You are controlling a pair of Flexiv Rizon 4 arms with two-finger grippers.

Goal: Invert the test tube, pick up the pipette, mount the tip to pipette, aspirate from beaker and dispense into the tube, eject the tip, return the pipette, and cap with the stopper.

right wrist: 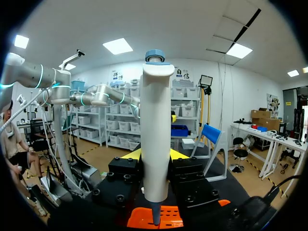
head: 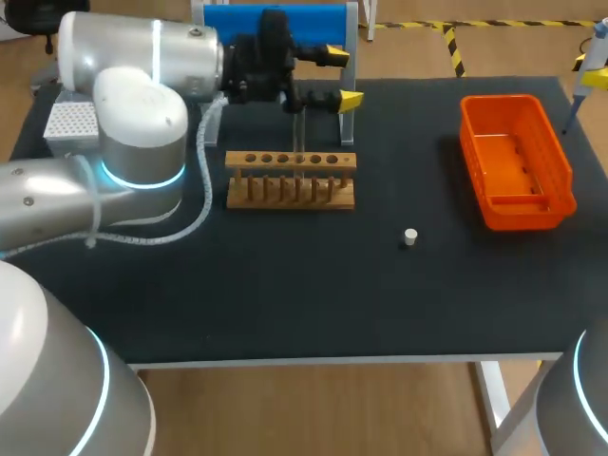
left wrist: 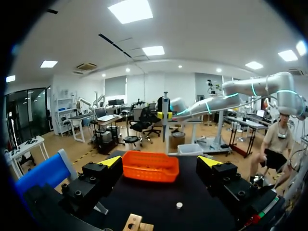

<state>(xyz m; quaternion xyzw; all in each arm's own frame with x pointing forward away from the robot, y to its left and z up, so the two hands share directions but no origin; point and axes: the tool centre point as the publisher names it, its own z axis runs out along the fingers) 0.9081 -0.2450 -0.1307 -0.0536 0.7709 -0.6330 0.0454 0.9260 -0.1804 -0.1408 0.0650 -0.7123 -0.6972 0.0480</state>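
My right gripper is shut on the white pipette, held upright with its blue button on top and its nose over the orange bin. In the head view only the pipette and a yellow fingertip of that gripper show, at the far right edge beyond the bin. My left gripper stands open with nothing in it, above and behind the wooden tube rack. A clear test tube stands in the rack, just below the left fingers. The small white stopper lies on the black mat between rack and bin.
A white tip box sits at the far left behind my left arm. A blue stand rises at the table's back edge behind the left gripper. The orange bin lies ahead of the left fingers, the stopper nearer.
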